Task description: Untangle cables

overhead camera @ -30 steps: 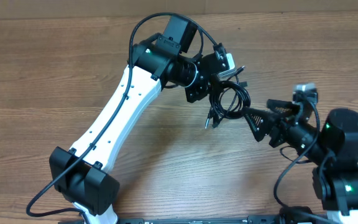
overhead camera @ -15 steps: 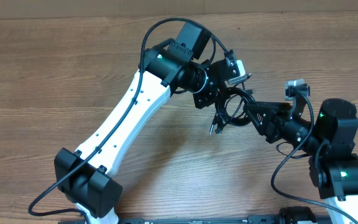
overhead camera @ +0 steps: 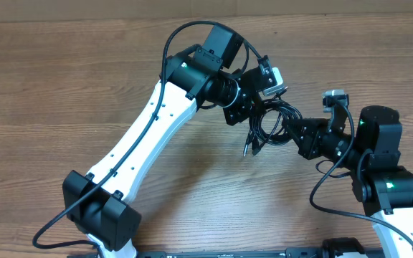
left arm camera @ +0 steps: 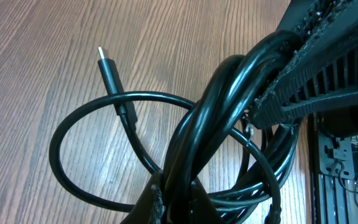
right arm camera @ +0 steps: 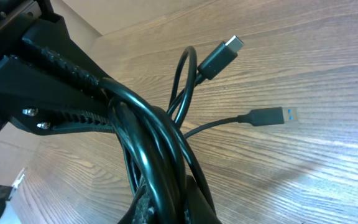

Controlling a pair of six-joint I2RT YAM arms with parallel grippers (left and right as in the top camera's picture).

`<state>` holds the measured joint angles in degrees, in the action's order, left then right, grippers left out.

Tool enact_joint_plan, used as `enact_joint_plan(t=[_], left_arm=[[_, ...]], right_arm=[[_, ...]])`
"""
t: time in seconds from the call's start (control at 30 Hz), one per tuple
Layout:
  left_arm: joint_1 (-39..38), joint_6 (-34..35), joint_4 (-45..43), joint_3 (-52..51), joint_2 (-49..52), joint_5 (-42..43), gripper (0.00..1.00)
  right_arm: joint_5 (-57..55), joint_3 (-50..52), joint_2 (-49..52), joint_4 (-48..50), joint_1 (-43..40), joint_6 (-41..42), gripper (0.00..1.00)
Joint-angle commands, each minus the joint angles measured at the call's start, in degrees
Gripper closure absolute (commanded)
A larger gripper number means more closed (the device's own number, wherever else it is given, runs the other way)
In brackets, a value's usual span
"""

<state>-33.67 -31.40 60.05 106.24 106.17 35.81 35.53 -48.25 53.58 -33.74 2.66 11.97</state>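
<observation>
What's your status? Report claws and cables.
Left claw shut on cables. Right claw shut on same bundle. Tangled, plugs dangling. No obstruction seen.

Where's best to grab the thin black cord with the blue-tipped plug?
Grip the thin black cord with the blue-tipped flat plug on its straight stretch just behind the plug, coming from the plug side. That end likely sticks out clear of the tangled black cable bundle.

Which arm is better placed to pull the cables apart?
Probably right: both grip the cables, but the right gripper holds the bundle's edge and can draw back; the left gripper can anchor.
</observation>
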Motion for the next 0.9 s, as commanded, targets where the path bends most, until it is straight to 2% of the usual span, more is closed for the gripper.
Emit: enact_joint_plan(t=[0.0,0.17,0.27,0.4,0.7,0.87], left_arm=[[0.5,2.78,-0.35,1.64,-2.05,2.86,0.96],[2.93,9.64,-1.66,1.64,-2.05,2.54,0.96],[5.64,16.59,-3.02,1.64,-2.05,2.78,0.96],[7.65,21.2,-3.06,1.64,-2.05,2.78,0.96],[8.15,21.77,-3.34,1.64,-2.05,6.8,0.96],[8.17,19.61,-3.32,1.64,-2.05,9.29,0.96]], right_arm=[[-0.94,-1.22,0.0,0.22,-0.15,0.26,0.96],[-0.94,-1.22,-0.2,0.26,-0.17,0.26,0.97],[-0.94,-1.25,-0.61,0.72,-0.17,0.31,0.96],[-0.92,-1.25,-1.42,1.33,-0.15,0.5,0.96],[-0.98,-1.25,-2.86,2.62,-0.17,1.6,0.96],[-0.98,-1.25,-2.86,3.1,-0.17,2.27,0.96]])
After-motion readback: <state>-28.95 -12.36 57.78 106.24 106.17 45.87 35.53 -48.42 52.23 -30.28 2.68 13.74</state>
